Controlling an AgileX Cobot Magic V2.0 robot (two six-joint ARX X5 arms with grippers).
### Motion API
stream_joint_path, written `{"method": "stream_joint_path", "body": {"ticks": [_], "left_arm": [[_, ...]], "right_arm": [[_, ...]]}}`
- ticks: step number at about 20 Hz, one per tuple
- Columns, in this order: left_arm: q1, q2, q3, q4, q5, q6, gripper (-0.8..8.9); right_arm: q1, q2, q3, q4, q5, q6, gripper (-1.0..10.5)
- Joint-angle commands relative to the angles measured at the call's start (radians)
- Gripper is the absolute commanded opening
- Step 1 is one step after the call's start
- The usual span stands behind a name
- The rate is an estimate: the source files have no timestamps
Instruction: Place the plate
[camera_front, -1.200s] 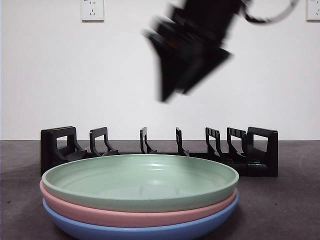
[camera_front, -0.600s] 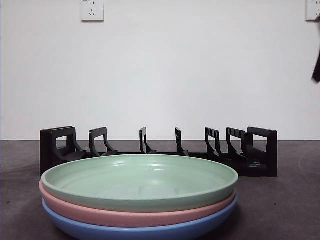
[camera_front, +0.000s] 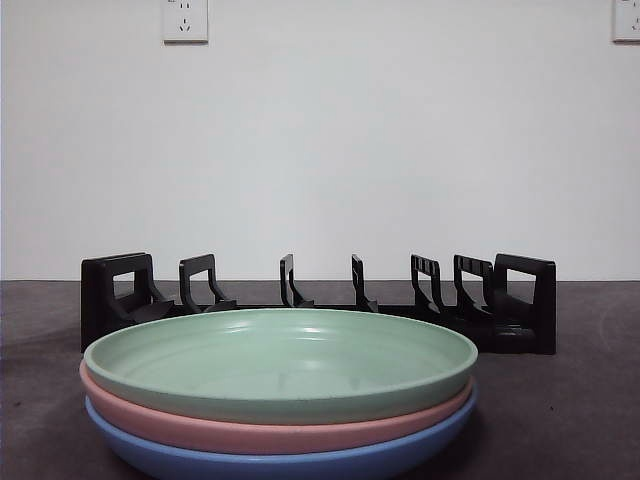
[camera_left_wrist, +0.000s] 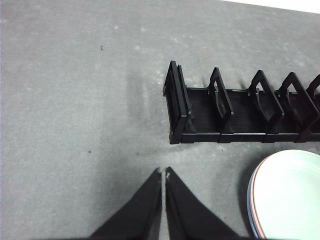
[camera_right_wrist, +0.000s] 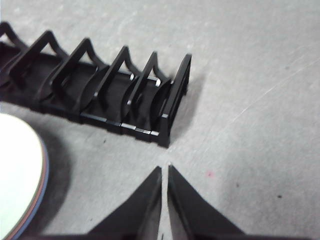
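Nothing was yet picked up: the green plate topped a stack near the table's front edge, before the empty black rack. The left end effector and right end effector hung closed, empty. Next, one would need to open and grip the plate's rim.

The left claw is showing as two matte black jaws, each a flat wedge that is widening from a narrow tip toward the camera. Their inner edges are running straight and nearly parallel, and small pale nicks are catching light at the very tips. The right claw is looking the same: two plain black tapered blades with smooth faces and sharp points. No cables, screws or markings are showing on either.
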Motion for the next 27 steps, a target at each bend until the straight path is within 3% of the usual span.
{"method": "stream_joint_path", "body": {"ticks": [1, 4, 5, 10, 12, 15, 27], "left_arm": [[0.000, 0.000, 0.007, 0.011, 0.002, 0.003, 0.07], [0.000, -0.002, 0.004, 0.013, 0.001, 0.003, 0.07], [0.000, -0.009, -0.014, 0.038, -0.006, 0.079, 0.07], [0.048, -0.237, -0.472, 0.634, -0.011, 0.182, 0.07], [0.080, -0.346, -0.633, 0.759, -0.029, 0.183, 0.07], [0.108, -0.428, -0.735, 0.761, -0.029, 0.156, 0.07], [0.111, -0.427, -0.735, 0.717, -0.029, 0.157, 0.07]], "right_arm": [[0.004, 0.003, 0.003, 0.011, 0.001, 0.016, 0.2], [0.004, 0.003, 0.003, 0.011, 0.001, 0.016, 0.2], [0.004, 0.003, 0.003, 0.011, 0.001, 0.016, 0.2], [0.004, 0.003, 0.003, 0.011, 0.001, 0.017, 0.2], [0.004, 0.003, 0.003, 0.011, 0.001, 0.016, 0.2], [0.004, 0.003, 0.003, 0.011, 0.001, 0.017, 0.2], [0.004, 0.003, 0.003, 0.011, 0.001, 0.017, 0.2]]}}
